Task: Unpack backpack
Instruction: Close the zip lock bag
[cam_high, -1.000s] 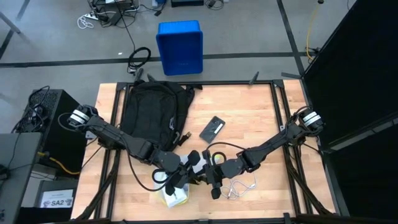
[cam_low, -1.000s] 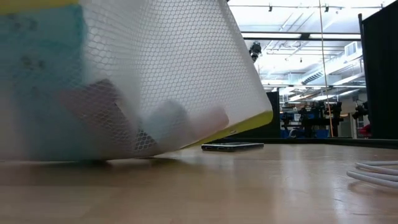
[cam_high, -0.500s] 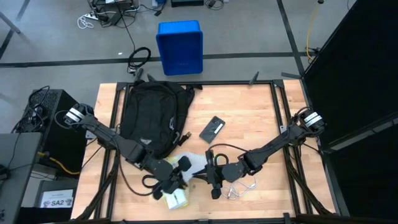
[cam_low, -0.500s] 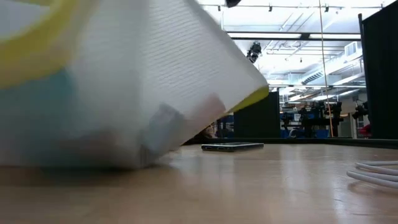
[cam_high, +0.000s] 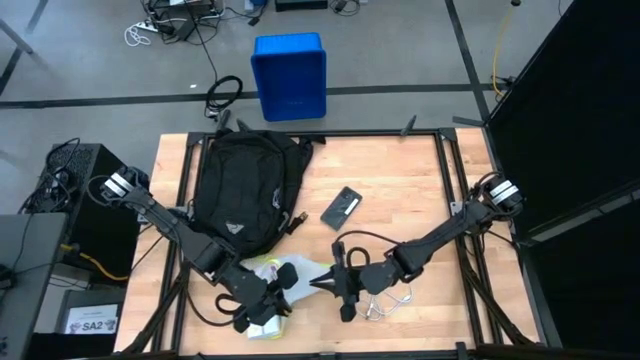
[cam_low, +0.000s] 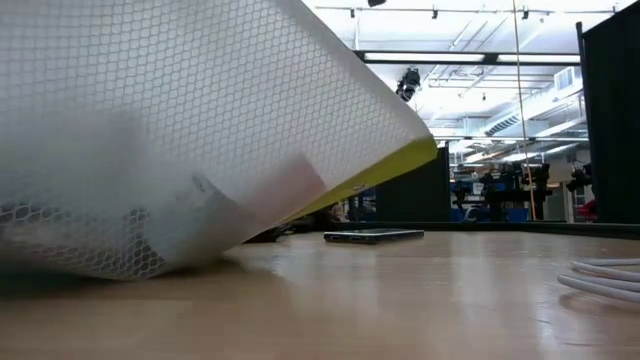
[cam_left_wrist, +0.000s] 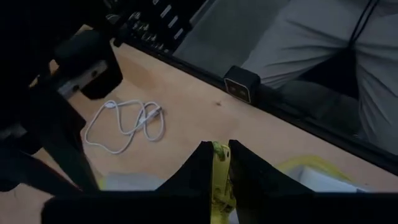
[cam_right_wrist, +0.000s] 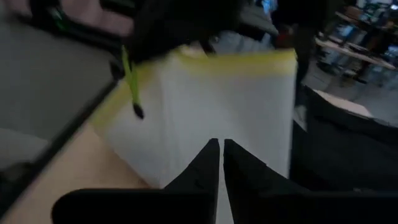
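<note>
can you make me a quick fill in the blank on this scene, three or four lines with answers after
1. Both grippers grip a white mesh pouch edged in ____.
2. The black backpack lies at the table's far ____ corner in the high view.
3. A coiled white ____ lies on the wood under the right gripper.
4. The left gripper has its jaws ____ on the pouch's edge.

Missing words: yellow; left; cable; shut
</note>
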